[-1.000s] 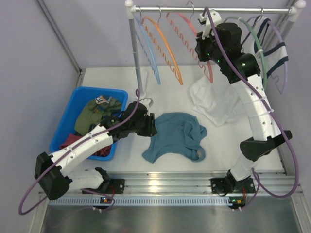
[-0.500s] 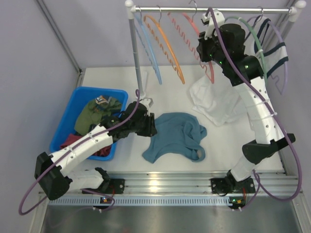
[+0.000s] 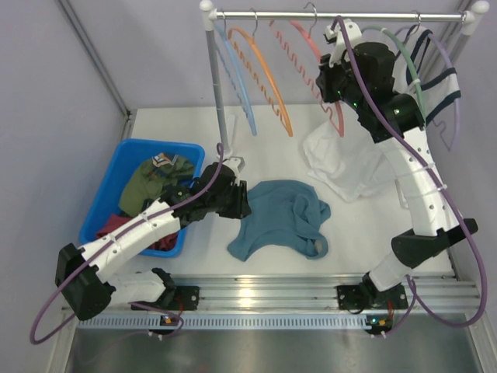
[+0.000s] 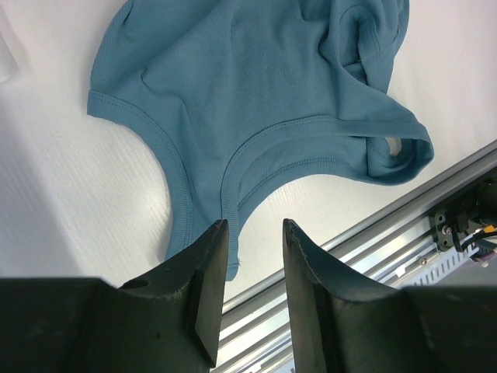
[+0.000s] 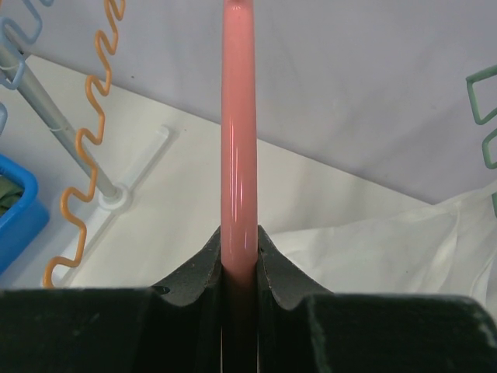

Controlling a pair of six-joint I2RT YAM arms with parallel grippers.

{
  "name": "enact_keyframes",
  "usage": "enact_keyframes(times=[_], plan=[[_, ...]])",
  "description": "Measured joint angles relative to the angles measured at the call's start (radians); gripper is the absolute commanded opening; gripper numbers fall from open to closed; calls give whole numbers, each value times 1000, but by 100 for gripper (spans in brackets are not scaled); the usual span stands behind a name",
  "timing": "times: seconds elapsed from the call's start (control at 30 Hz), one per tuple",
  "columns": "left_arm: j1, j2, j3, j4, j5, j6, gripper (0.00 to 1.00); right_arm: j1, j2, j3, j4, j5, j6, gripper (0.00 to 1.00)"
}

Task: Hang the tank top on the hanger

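The teal-blue tank top (image 3: 281,219) lies crumpled on the white table; in the left wrist view (image 4: 256,93) its armhole and hem edges show. My left gripper (image 3: 242,203) is open at the top's left edge, its jaws (image 4: 253,233) well above the table with nothing between them. The salmon hanger (image 3: 309,40) hangs on the rail at the back. My right gripper (image 3: 326,81) is shut on the hanger's arm, which runs up between the fingers as a pink bar (image 5: 238,140).
A blue bin (image 3: 109,194) with an olive garment stands at the left. An orange hanger (image 3: 268,74), a blue one and a green one (image 3: 408,58) hang on the rail (image 3: 342,14). A white top (image 3: 345,159) lies under the right arm.
My right gripper, shut on the salmon hanger, has risen slightly and shifted right near the rail. The left arm and the tank top have not moved.
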Motion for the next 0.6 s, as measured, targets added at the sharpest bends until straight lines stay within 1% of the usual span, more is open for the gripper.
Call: enact_keyframes(times=[0.3, 0.6], plan=[[0, 1, 0, 0, 0, 0, 40, 0, -109, -113, 35, 6, 13, 0], [0, 7, -3, 2, 0, 0, 39, 0, -184, -160, 59, 8, 26, 0]])
